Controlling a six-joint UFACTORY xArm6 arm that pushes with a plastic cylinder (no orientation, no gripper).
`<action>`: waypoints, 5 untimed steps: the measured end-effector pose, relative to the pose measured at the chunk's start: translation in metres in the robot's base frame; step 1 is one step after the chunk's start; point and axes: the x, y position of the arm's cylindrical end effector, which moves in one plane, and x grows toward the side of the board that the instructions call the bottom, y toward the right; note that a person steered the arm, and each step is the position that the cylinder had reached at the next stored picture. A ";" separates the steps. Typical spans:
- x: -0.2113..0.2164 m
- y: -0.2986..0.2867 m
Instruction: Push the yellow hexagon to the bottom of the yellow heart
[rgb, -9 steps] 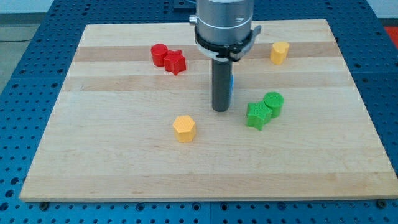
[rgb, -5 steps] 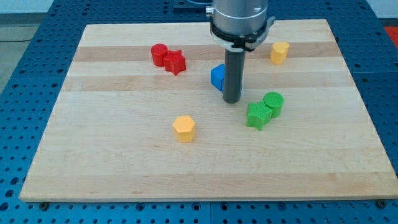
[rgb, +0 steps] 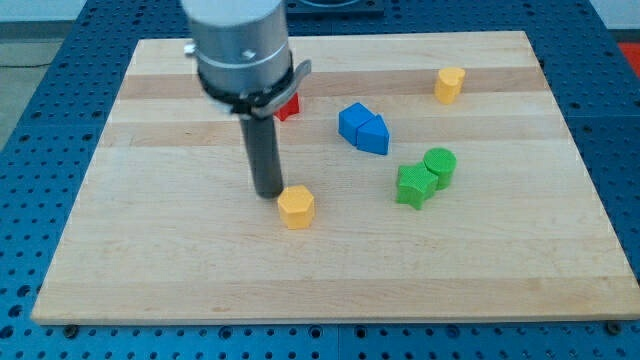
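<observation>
Tip (rgb: 267, 193) just left of yellow hexagon (rgb: 296, 207) | yellow heart (rgb: 449, 85) far upper-right | no jaws fitted

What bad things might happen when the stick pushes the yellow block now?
My tip sits at the upper left edge of the yellow hexagon, off-centre, so the block may spin or slip aside. The straight path to the yellow heart passes close to the blue blocks and green blocks, which could get bumped.
</observation>
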 end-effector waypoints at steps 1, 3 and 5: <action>0.037 -0.001; 0.042 0.017; 0.009 0.017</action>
